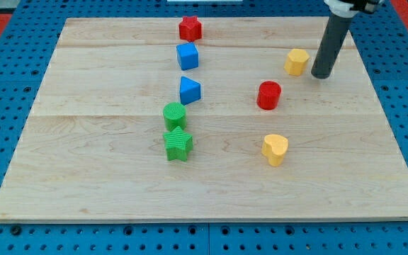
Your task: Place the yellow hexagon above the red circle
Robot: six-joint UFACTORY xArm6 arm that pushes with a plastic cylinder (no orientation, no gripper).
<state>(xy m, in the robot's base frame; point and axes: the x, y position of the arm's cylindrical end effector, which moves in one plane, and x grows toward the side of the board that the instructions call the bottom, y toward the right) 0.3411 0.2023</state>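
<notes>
The yellow hexagon [297, 61] lies at the upper right of the wooden board [105, 177]. The red circle [268, 95] lies below it and slightly to its left, a short gap apart. My tip [321, 75] rests on the board just right of the yellow hexagon, close to it but with a small gap showing. The dark rod rises from the tip toward the view's top right.
A red star [190, 28], blue cube [187, 55], blue triangle [189, 90], green circle [175, 115] and green star [178, 144] form a column left of centre. A yellow heart [275, 149] lies below the red circle.
</notes>
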